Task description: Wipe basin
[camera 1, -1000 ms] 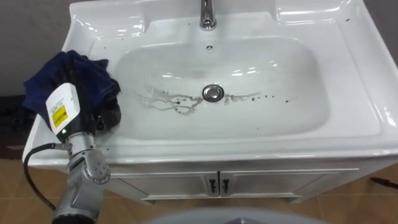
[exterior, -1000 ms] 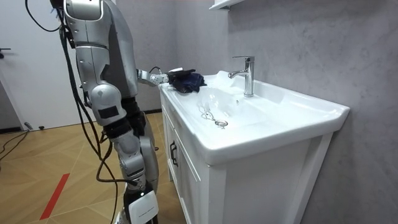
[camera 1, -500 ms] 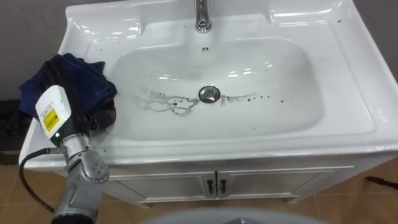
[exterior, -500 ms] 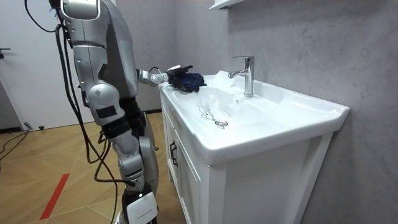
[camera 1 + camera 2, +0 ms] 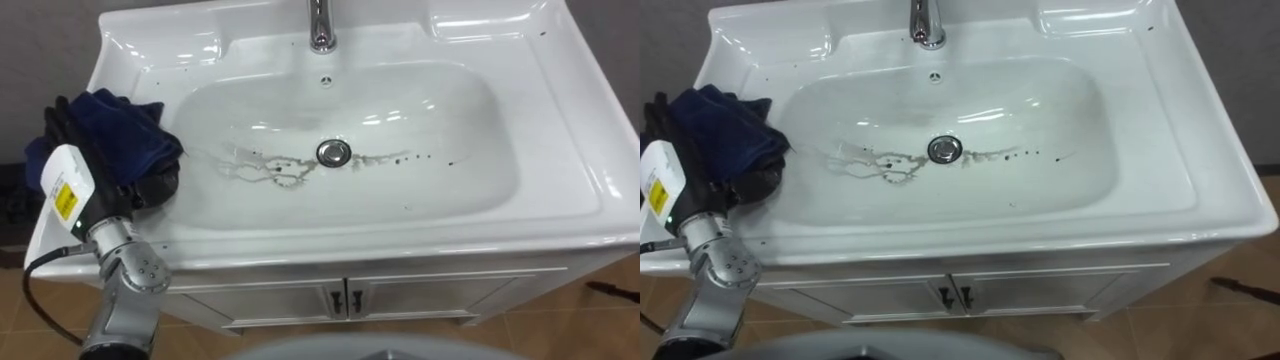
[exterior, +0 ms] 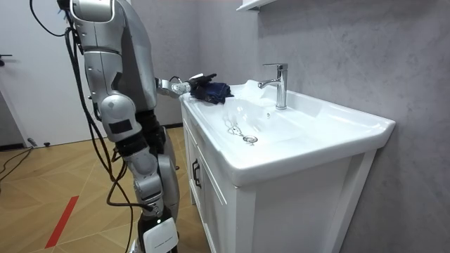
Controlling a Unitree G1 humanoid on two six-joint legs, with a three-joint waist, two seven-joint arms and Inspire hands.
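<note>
The white basin (image 5: 560,150) has dark grimy streaks (image 5: 270,168) on its floor, just left of the drain (image 5: 334,152). A bunched dark blue cloth (image 5: 120,125) lies on the basin's left rim. My left hand (image 5: 110,190) is on the cloth's near side, its dark fingers open against the fabric. In the room view I stand at the vanity's front, left hand (image 6: 191,85) stretched out to the cloth (image 6: 211,90) at the far end of the counter.
A chrome faucet (image 5: 320,25) stands at the middle of the back rim. The basin sits on a white cabinet with two doors (image 5: 345,298). A grey wall (image 6: 351,49) runs behind it, and wooden floor (image 6: 56,183) lies around me.
My left hand has drawn a little to the left, toward the rim's outer edge. The eye view has also shifted slightly.
</note>
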